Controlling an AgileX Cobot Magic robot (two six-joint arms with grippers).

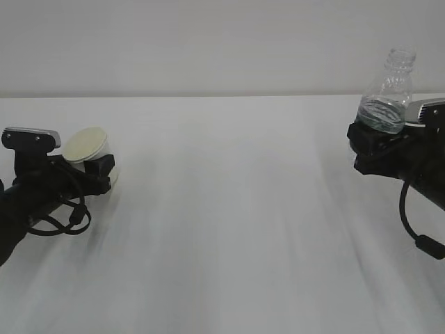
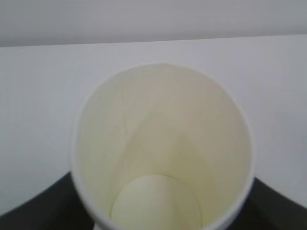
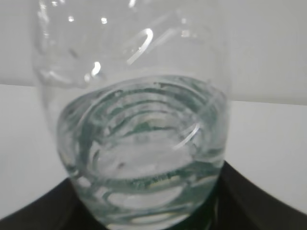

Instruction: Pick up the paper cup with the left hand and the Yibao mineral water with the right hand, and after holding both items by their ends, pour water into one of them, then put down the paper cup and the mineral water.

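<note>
a: paper cup point(image 1: 87, 145) sits at the left edge of the exterior frame, tipped so its pale cream inside faces the camera and a little upward. where is the left claw point(image 1: 97, 170) on it?

b: black fingers point(image 1: 101, 165) sit at the cup's lower part, one on either side, with the arm stretching away to the lower left under a loop of black cable. in the left wrist frame the cup point(image 2: 163, 148) fills the middle, its mouth open toward the lens and its round bottom low in the frame, dark finger shapes at both lower corners. the cup looks dry inside. whether the claw is pinching the cup or only standing around it, i cannot tell.

a: and the yibao mineral water point(image 1: 387, 94)?

b: upper right of the exterior frame, nearly upright, leaning slightly, neck up and uncapped, lifted clear of the white desk point(image 1: 229, 229). the right claw point(image 1: 375, 136) pinches its lower end, so the green band is mostly hidden. in the right wrist frame the bottle point(image 3: 139, 143) takes up most of the view, water pooled in its lower half with a greenish tint, black fingers point(image 3: 43, 213) at both bottom corners.

a: how far apart are the two?

b: well apart, at opposite sides of the desk.
</note>
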